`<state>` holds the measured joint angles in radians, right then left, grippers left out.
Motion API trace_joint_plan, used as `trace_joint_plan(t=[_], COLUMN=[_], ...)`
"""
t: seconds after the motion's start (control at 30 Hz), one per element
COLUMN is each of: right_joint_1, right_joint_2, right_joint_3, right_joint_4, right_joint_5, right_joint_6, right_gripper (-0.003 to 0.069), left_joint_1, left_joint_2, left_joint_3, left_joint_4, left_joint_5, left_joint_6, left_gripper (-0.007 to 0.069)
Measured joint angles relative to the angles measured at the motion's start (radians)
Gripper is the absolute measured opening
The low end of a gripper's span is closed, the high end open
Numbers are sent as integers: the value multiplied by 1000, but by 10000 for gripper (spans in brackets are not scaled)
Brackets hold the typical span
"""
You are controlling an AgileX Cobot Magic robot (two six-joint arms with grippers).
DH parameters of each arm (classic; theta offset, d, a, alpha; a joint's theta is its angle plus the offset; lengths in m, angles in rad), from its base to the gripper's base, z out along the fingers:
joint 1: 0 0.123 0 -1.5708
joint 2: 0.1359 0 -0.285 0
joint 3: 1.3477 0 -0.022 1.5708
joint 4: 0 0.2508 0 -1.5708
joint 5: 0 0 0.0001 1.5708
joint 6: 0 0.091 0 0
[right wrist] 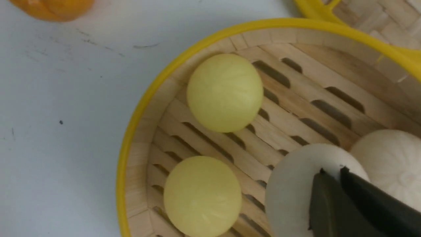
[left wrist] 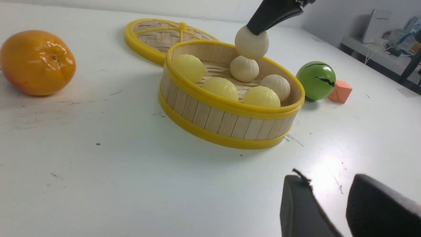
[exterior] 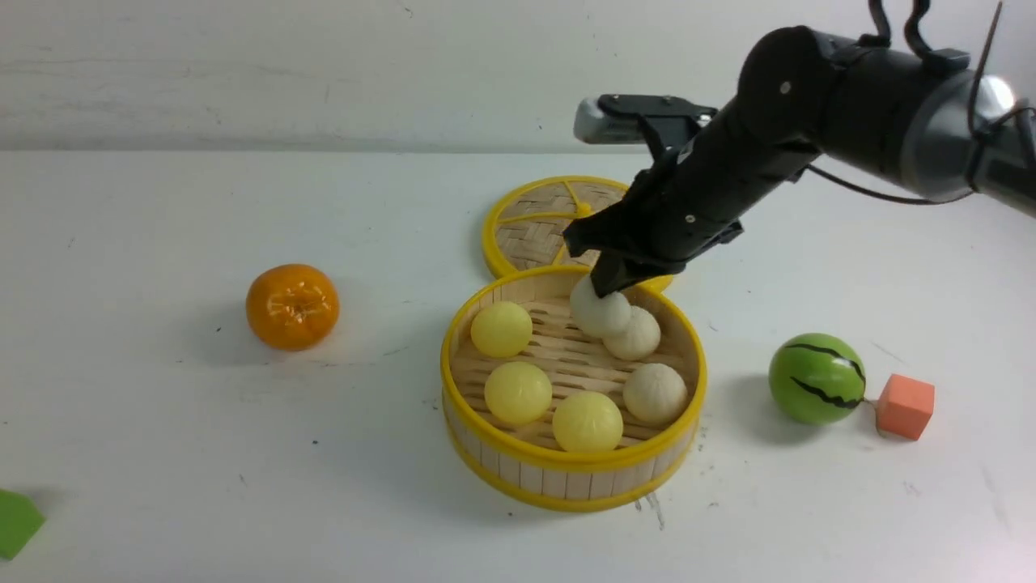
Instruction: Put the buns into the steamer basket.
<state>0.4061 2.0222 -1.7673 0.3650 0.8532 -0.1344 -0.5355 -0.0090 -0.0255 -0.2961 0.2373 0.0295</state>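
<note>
- Right gripper (exterior: 609, 285) pinches a cream bun (exterior: 599, 312) above the basket (exterior: 566, 478).
- Five buns lie inside.
- Left gripper (left wrist: 332, 204) fingers stand apart, holding nothing.

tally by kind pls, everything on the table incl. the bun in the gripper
Pale yellow buns: 3
Cream buns: 3, one held in the right gripper
Steamer basket: 1
Woven lid: 1
Orange: 1
Green striped ball: 1
Orange cube: 1
Green block: 1
Total: 12
</note>
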Motion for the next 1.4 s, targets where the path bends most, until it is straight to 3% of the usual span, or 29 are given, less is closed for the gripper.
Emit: trace_joint_plan(t=[0.33,0.5,0.63,0.67,0.7,0.77,0.9,0.97,1.1,1.2,1.27,1.4], right_joint_1=[33,33,33,33,33,33,33,33,33,33,33,33], right_joint_2=[66,112,120,116,116,80,-46,-124,-376,-476,-617,-817], right_joint_3=[0,0,0,0,0,0,0,5,110,203,343,551], right_joint_4=[10,-8,-3,-1,-1,-2,-33,-66,-184,-214,-232,-246], right_joint_5=[-27,-28,-32,-34,-33,-9,95,152,291,302,283,210], right_joint_6=[20,62,76,87,88,98,134,154,239,268,301,310], right_gripper=[12,51,165,253,253,392,465,450,279,193,85,-12], left_joint_1=[0,0,0,0,0,0,0,0,0,0,0,0], left_joint_2=[0,0,0,0,0,0,0,0,0,0,0,0], left_joint_3=[0,0,0,0,0,0,0,0,0,0,0,0], left_joint_4=[0,0,0,0,0,0,0,0,0,0,0,0], left_joint_5=[0,0,0,0,0,0,0,0,0,0,0,0], left_joint_6=[0,0,0,0,0,0,0,0,0,0,0,0], left_gripper=[228,235,236,236,236,237,237,237,238,237,237,237])
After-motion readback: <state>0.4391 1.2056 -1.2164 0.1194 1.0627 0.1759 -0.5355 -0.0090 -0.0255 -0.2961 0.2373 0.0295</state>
